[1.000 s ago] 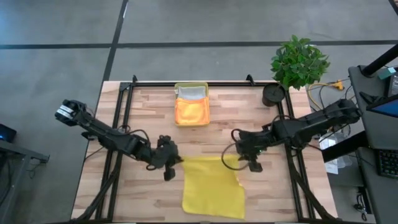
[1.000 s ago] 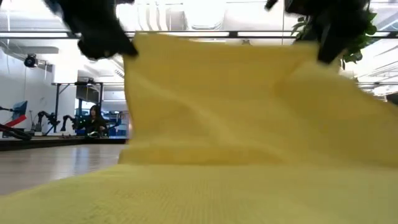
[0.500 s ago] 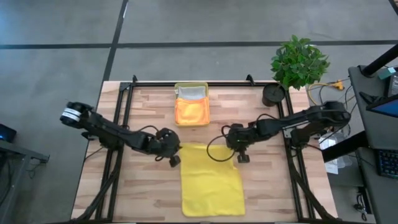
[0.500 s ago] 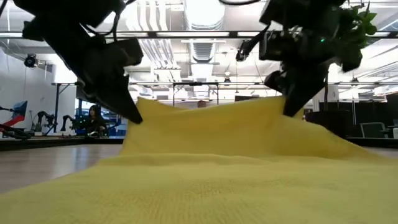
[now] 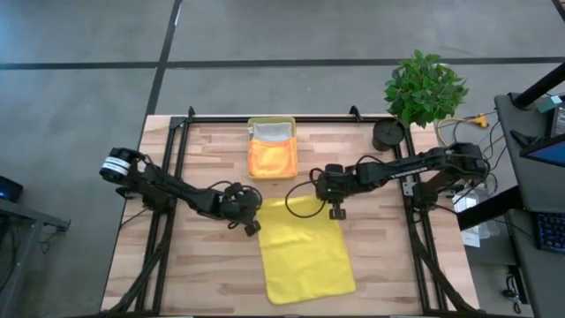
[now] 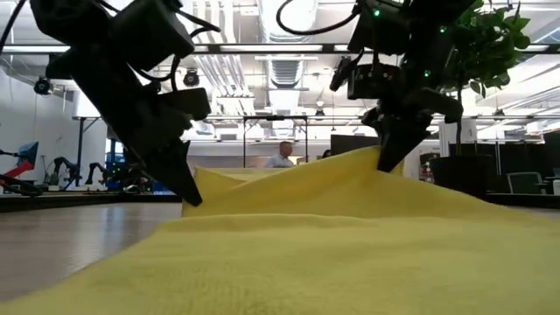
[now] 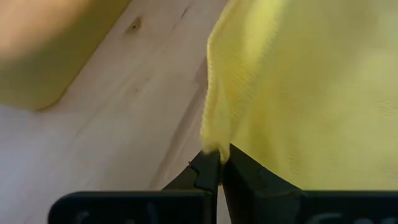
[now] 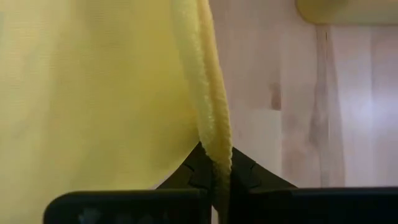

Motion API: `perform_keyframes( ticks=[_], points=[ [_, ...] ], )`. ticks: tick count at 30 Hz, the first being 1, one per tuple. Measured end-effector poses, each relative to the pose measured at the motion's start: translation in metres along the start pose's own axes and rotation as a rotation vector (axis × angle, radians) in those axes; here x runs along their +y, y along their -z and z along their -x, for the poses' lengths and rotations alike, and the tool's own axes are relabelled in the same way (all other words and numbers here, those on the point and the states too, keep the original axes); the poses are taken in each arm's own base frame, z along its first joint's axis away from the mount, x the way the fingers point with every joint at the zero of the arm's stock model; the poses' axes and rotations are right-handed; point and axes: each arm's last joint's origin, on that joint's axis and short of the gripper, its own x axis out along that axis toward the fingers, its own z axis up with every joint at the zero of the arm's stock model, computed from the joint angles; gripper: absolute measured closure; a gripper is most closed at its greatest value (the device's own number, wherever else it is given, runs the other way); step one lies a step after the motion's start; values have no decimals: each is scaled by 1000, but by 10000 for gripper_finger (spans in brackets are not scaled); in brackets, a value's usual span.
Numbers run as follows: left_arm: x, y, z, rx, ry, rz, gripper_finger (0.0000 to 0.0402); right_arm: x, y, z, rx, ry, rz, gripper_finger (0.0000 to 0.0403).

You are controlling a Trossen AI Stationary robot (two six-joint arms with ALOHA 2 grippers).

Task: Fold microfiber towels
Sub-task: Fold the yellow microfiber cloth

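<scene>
- Left arm [image 5: 177, 190]: matte black, built of slim jointed segments, with a white-and-silver ringed cylindrical joint [image 5: 113, 165] near its outer end.
- Right arm [image 5: 402, 168]: the same matte black jointed build, with a pale label strip on one link (lettering too small to read).
- Black cables: thin loops hang beside each wrist.
- Left gripper [image 7: 219, 163]: two flat black fingers with angular, stepped tips.
- Right gripper [image 8: 214, 171]: an identical black finger pair; small green indicator lights glow on the wrist housing in the low view.

bench [image 5: 203, 274]: wood | tray [image 5: 272, 124]: far edge | plant [image 5: 425, 87]: far right corner | person [image 6: 282, 156]: room behind
</scene>
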Motion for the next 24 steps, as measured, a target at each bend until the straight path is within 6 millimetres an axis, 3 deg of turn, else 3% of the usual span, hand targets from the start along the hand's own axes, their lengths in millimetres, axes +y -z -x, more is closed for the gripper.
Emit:
perform_keyframes(
  ticks=[8,12,19,24],
  points=[
    [14,-12,-6,-28,-33,41,400,-18,2,-3,16,23,-117,392],
    [22,-21,-9,-66,-42,58,373,-28,3,0,6,35,-165,369],
    [37,-38,0,-119,-45,131,296,-42,8,24,-40,61,-220,298],
    [44,-51,18,-179,-4,145,275,-44,14,46,-65,67,-232,269]
  ],
)
